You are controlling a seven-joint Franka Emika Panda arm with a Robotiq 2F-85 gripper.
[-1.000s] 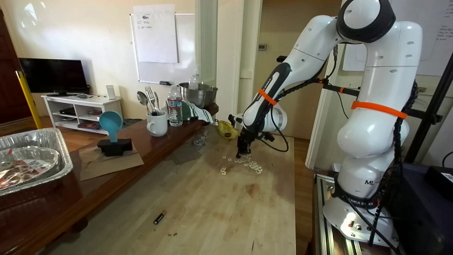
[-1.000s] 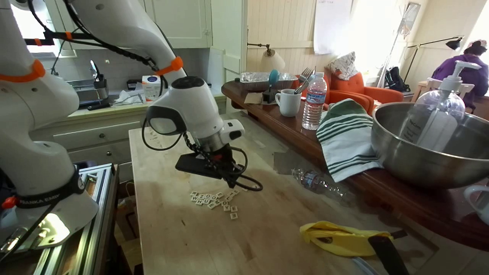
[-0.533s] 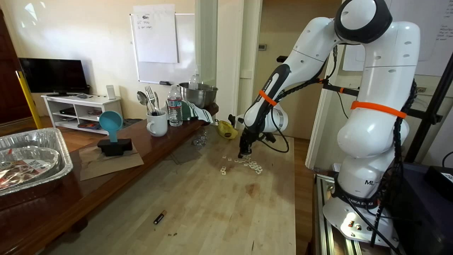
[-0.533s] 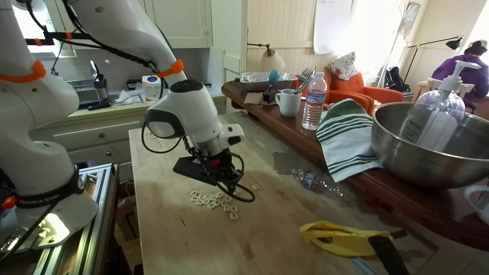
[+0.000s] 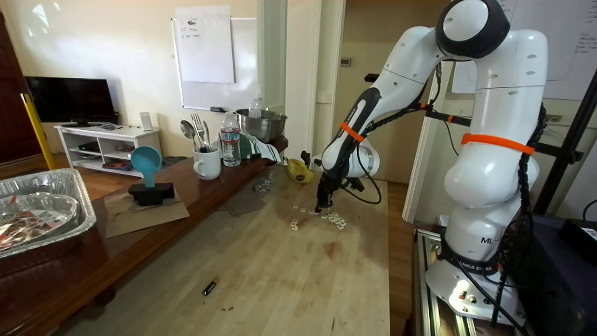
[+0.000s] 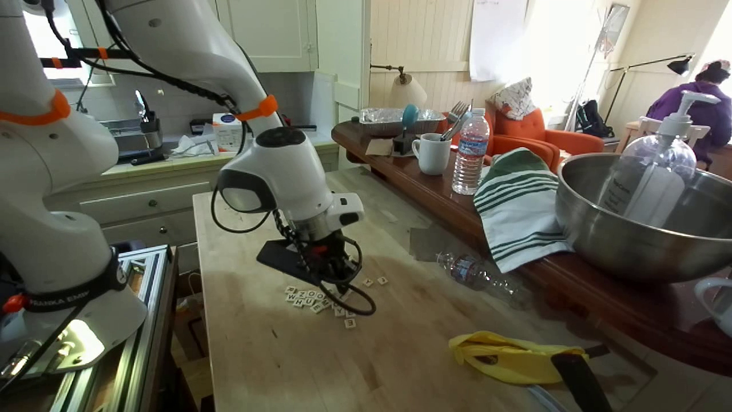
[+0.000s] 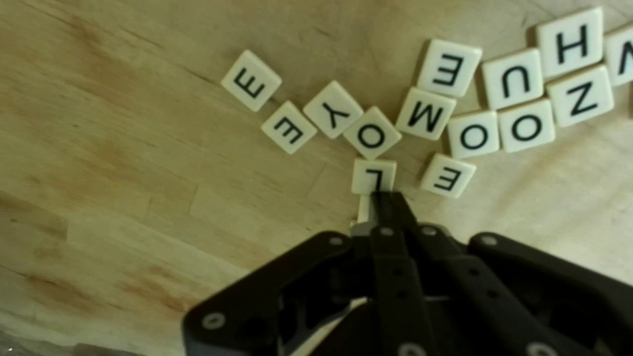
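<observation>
My gripper [image 7: 387, 194] is shut, its fingers together and nothing visible between them. Its tip is low over the tabletop, at or just above an L tile [image 7: 373, 175]. I cannot tell whether it touches the tile. Another tile [image 7: 363, 208] below the L is mostly hidden by the fingers. An E tile [image 7: 448, 176] lies to the right, an O tile [image 7: 372, 133] just above. More white letter tiles form crooked rows at the upper right. The gripper shows among the tiles in both exterior views [image 5: 318, 210] [image 6: 342, 288]. A Y tile [image 6: 368, 282] lies beside it.
A battery [image 5: 211, 286] lies on the wooden table. A yellow bag [image 6: 517, 356] and a clear plastic bottle [image 6: 474, 272] lie near the raised brown counter [image 5: 186, 196]. A white mug with cutlery [image 6: 433, 154] and a steel bowl [image 6: 646, 229] stand on it.
The gripper has moved lower and further in over the tile cluster, going slightly left in an exterior view. The Y tile and another tile that it covered now show. The gripper looks shut throughout.
</observation>
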